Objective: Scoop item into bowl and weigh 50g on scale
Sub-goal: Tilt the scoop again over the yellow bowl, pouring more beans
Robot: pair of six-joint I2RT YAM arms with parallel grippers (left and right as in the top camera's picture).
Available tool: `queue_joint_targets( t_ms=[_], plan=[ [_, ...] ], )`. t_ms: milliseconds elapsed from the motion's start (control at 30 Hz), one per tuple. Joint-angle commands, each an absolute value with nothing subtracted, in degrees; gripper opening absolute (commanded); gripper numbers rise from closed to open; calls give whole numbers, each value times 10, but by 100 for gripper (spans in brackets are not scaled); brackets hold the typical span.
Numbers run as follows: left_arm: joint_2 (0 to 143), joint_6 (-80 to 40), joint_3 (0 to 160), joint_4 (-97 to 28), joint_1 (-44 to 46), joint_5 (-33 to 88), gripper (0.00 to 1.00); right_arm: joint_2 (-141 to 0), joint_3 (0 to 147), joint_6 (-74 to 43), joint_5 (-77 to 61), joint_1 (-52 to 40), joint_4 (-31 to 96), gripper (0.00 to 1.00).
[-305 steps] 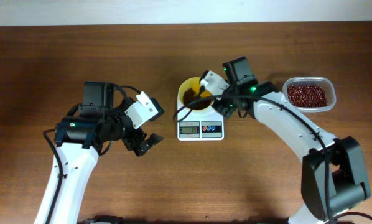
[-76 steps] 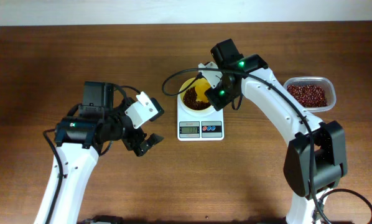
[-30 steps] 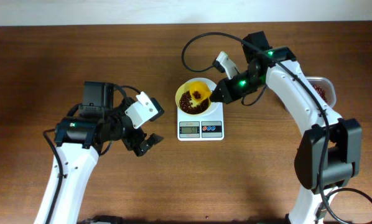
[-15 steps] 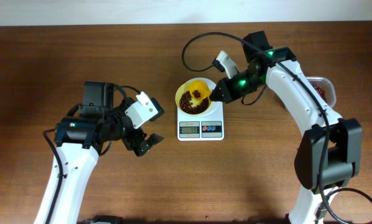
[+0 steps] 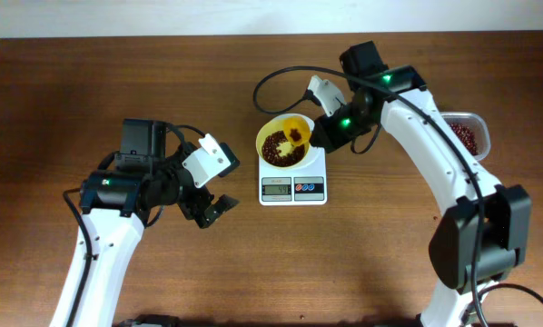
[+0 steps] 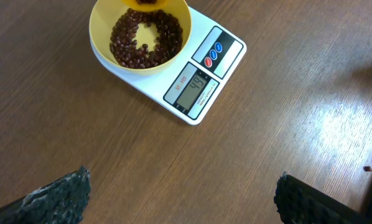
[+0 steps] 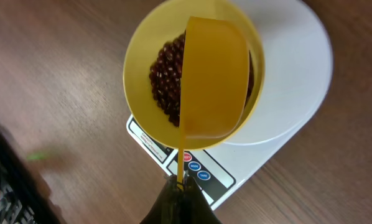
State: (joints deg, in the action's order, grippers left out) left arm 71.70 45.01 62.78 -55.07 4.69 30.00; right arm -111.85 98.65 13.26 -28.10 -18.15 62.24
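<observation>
Overhead, pinching scoop [image 5: 294,134] handle in tight-shut right gripper [image 7: 181,188], tipping it over bowl [image 5: 260,145] of beans [image 5: 273,148] on scale [image 5: 293,190] to trickle toward target weight, keeping left gripper [image 5: 215,210] wide open, empty, parked well aside.

Glossy dark brown wooden table [image 5: 253,272]

White links [image 5: 426,153], black joints [image 5: 137,141]; looping black cables [image 5: 270,79]
</observation>
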Motion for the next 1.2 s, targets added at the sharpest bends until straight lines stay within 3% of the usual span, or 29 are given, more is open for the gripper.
queue_joint_targets(
  t_ms=[0,267,333,433,533,600,667,933,1100,1167],
  plan=[
    [717,458,627,-551,43,302,99,-1087,1004,131,-279,-181,622,4],
    [717,458,627,-552,43,302,99,-1077,1014,130,-280,-193,622,4],
    [717,458,627,-552,43,302,99,-1085,1008,130,-216,-210,625,4],
    [717,458,627,-552,43,302,99,-1079,1020,130,-259,-218,632,4],
    [717,458,627,-552,43,302,99,-1086,1013,130,-200,-227,638,4],
    [717,458,627,-552,43,302,99,-1078,1021,130,-256,-227,637,4],
    [717,458,627,-552,43,302,99,-1087,1012,130,-184,-232,639,4],
    [717,458,627,-552,43,302,99,-1087,1026,126,-249,-233,644,4],
    [717,458,627,-551,43,302,99,-1091,1025,119,-164,-241,650,4],
    [717,458,627,-552,43,302,99,-1084,1038,115,-229,-238,649,4]
  ],
)
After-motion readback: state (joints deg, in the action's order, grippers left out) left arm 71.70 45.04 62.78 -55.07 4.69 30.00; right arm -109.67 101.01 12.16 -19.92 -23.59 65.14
